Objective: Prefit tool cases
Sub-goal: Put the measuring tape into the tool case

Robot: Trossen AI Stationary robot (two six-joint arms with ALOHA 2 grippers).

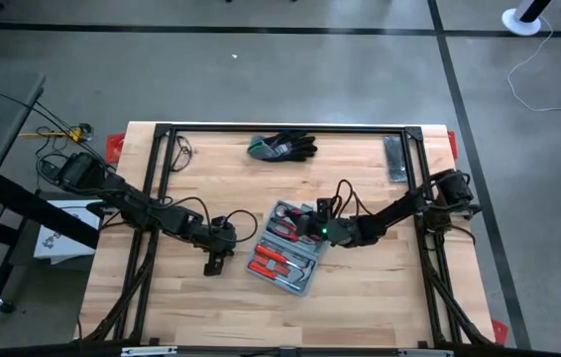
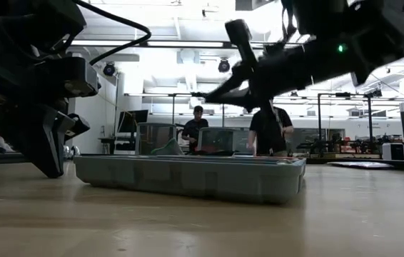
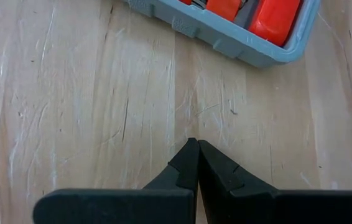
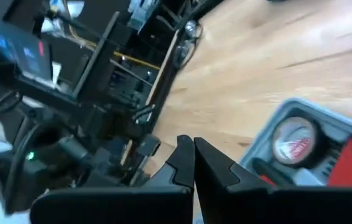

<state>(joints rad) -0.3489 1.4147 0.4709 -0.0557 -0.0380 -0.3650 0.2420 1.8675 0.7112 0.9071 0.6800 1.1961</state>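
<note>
The grey-blue tool case lies open in the middle of the table, resting on its flat bottom, with red-handled tools and a round tape measure in its recesses. It also shows in the low view and the left wrist view. My left gripper is shut and sits low over bare wood just left of the case. My right gripper is shut and hovers above the case's far right part, pointing toward the table's left.
Black-and-green gloves lie near the far edge. A narrow dark flat bar lies at the far right. A black metal frame runs around the table. Bare wood lies on the near side of the case. People stand in the room behind.
</note>
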